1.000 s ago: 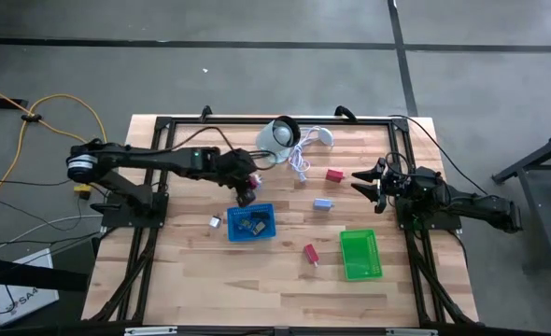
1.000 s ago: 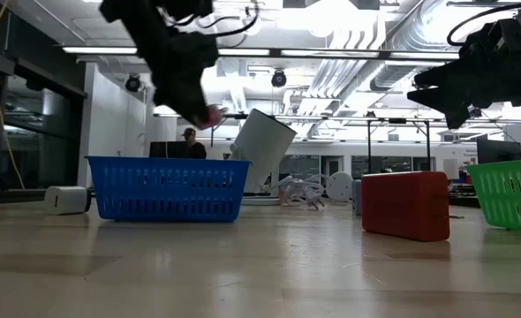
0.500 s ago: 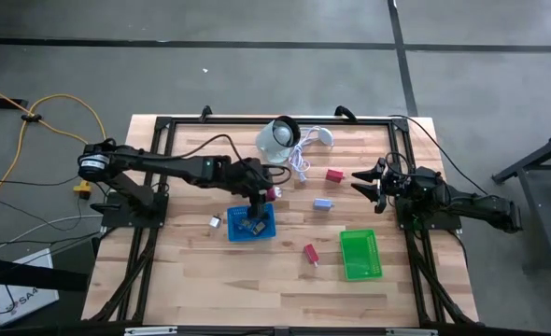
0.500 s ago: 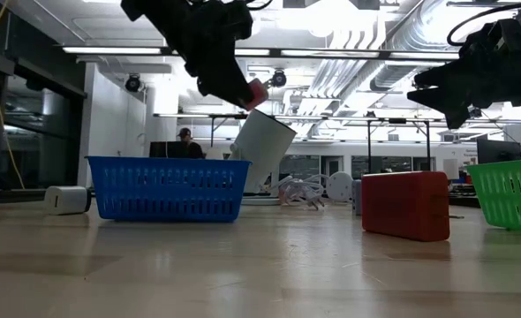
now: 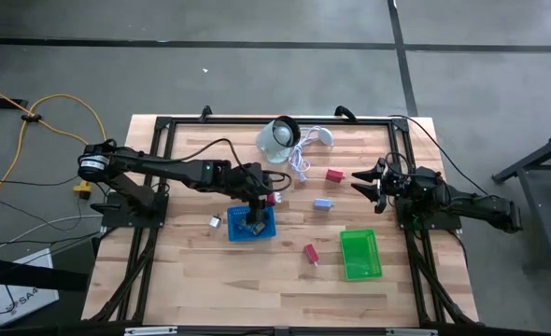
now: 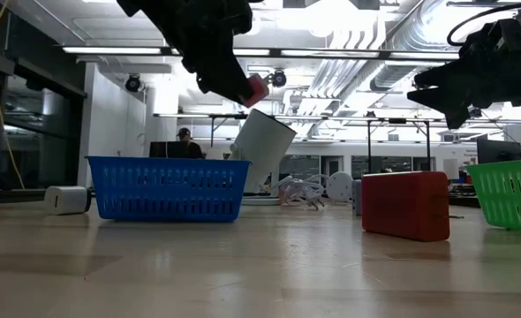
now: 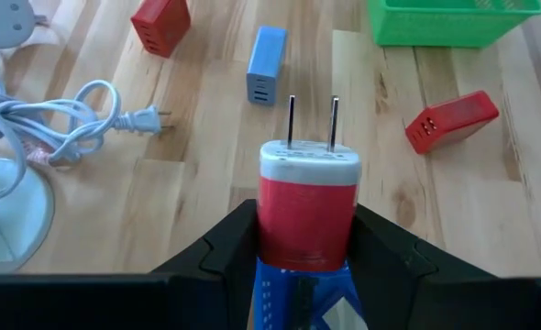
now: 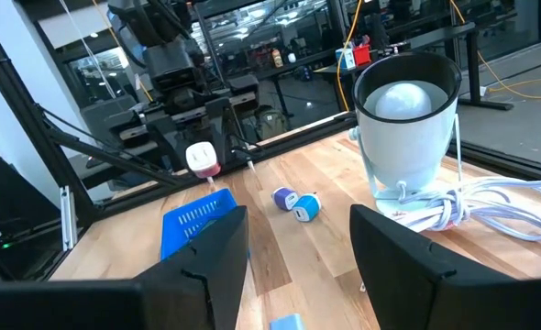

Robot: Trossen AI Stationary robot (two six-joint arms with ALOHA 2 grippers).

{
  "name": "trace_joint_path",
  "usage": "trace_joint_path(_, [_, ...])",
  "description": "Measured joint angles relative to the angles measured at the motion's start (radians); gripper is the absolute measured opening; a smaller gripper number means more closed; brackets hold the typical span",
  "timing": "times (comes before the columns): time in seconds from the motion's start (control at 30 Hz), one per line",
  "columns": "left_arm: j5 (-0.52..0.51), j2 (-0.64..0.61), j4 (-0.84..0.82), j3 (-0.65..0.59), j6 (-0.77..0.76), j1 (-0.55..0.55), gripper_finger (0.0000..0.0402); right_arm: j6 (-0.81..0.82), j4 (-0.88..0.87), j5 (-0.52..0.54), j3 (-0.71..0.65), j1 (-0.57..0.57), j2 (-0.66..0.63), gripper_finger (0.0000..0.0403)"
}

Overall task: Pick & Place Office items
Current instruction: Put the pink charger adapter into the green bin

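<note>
the left tool hangs above the blue basket, over its far right corner, clenched on a red plug adapter with a white cap whose two metal prongs point away from the fingers. near the blue basket's right side on the table lie a pale blue block, a red block farther back and another red block nearer the front, beside the green basket. well right of the blue basket, the right tool waits above the table's right edge with its fingers parted and nothing between them.
</note>
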Motion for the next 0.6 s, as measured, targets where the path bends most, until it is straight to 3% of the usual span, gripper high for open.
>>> trace_joint_path(0.47, [-0.002,0.000,0.012,0.000,0.001,-0.022,0.0138,0.000,0.010,0.001,0.000,0.000,0.000,0.0179])
trace_joint_path(0.6, [-0.002,0.000,0.017,0.000,0.028,-0.022,0.0138,-0.002,0.069,-0.050,0.000,0.002,0.001,0.0179])
